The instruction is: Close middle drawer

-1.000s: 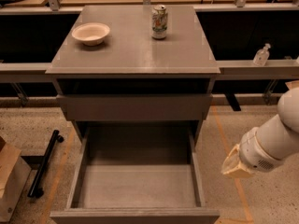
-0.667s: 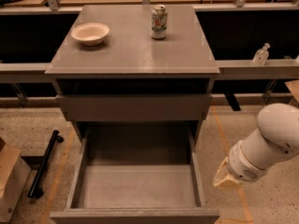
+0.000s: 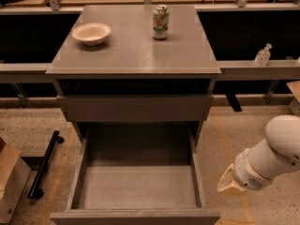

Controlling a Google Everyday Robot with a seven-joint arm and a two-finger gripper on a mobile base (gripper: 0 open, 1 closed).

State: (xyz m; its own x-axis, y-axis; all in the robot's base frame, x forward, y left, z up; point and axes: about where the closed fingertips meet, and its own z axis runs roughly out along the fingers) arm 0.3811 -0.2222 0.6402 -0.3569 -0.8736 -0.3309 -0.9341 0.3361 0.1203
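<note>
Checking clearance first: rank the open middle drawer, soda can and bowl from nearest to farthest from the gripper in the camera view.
The gripper hangs low on the right.
1. middle drawer, immediately left of it.
2. soda can, cabinet top, rear.
3. bowl, top's rear left.

No words can be read; the can point(image 3: 160, 21) on the surface point(image 3: 136, 53) has a label whose writing cannot be made out. The hand point(image 3: 228, 184) hangs right of the open drawer point(image 3: 138, 186)
</note>
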